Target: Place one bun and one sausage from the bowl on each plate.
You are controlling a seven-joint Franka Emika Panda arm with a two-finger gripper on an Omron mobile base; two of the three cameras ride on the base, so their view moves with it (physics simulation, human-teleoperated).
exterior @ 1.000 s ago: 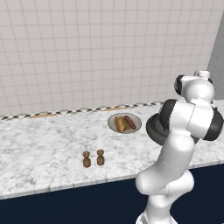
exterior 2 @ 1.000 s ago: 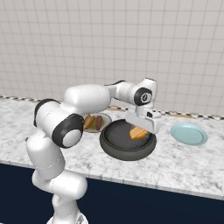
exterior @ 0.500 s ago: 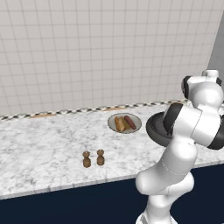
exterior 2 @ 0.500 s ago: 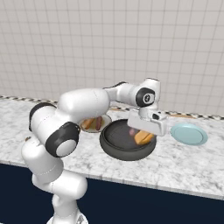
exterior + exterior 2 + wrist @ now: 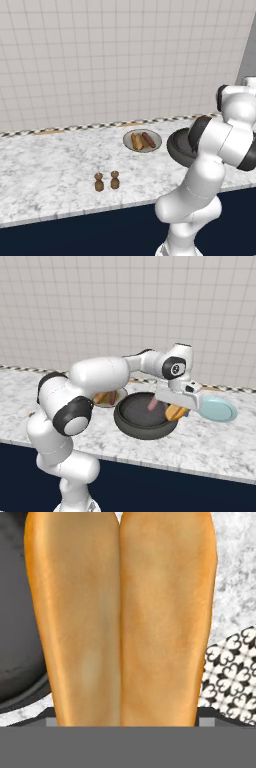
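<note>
Two shakers are standing well apart on the counter, nothing blocking me. My gripper is pinching a golden, split-topped bun over the bowl's rim beside the teal plate; a sausage is lying in the bowl.

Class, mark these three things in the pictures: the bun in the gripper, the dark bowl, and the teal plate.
bun point(image 5: 120, 617): hand view, middle of its golden top.
bowl point(image 5: 131, 426): right base view, near rim.
teal plate point(image 5: 220, 410): right base view, bare centre.
</note>
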